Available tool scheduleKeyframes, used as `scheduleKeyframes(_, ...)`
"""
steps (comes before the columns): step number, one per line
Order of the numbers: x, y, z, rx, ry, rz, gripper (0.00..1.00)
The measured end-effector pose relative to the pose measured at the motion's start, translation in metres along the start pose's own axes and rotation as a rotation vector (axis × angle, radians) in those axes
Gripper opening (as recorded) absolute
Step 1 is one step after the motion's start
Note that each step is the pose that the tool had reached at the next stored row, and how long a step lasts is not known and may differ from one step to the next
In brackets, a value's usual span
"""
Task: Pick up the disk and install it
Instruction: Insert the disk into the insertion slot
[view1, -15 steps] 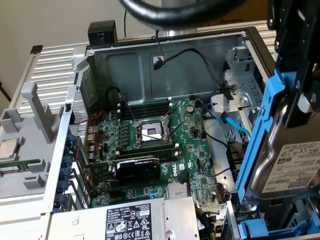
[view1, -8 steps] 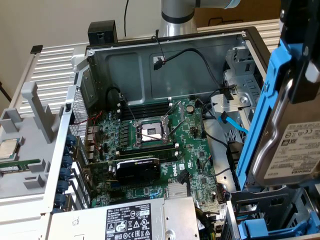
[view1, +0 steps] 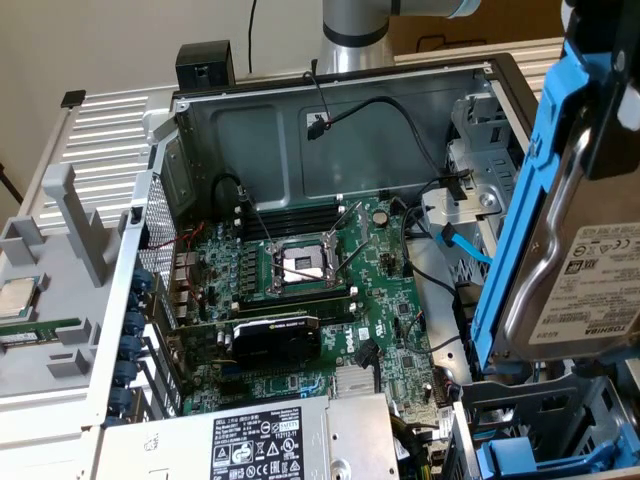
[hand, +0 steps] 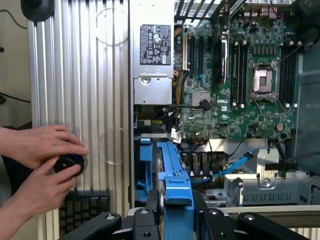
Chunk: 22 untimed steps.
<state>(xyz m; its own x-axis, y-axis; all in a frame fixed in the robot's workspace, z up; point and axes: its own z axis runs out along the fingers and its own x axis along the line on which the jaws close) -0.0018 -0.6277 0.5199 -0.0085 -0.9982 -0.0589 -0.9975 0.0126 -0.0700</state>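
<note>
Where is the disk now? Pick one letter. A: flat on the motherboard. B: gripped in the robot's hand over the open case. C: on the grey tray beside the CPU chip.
B: the disk sits clamped in the robot's hand, hanging tilted over the open case.

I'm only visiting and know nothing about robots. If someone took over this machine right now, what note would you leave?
The gripper: jaws shut on the disk, by its blue carrier.
Disk: held aloft, tilted, over the open computer case at the exterior view's right.
Done: pickup.
Left: the disk is not yet installed.
Mind: a person's hands are on a black knob beside the case.
</note>
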Motion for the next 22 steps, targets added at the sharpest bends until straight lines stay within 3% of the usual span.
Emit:
scheduleKeyframes(6, 0.003, -0.0004, -0.0001, 0.0000, -0.0005, 0.000, 0.36)
scheduleKeyframes(11, 0.015, -0.0032, 0.0012, -0.0001, -0.0059, 0.000, 0.36)
scheduleKeyframes(22, 0.022, -0.0044, 0.0204, -0.0002, -0.0185, 0.001, 0.36)
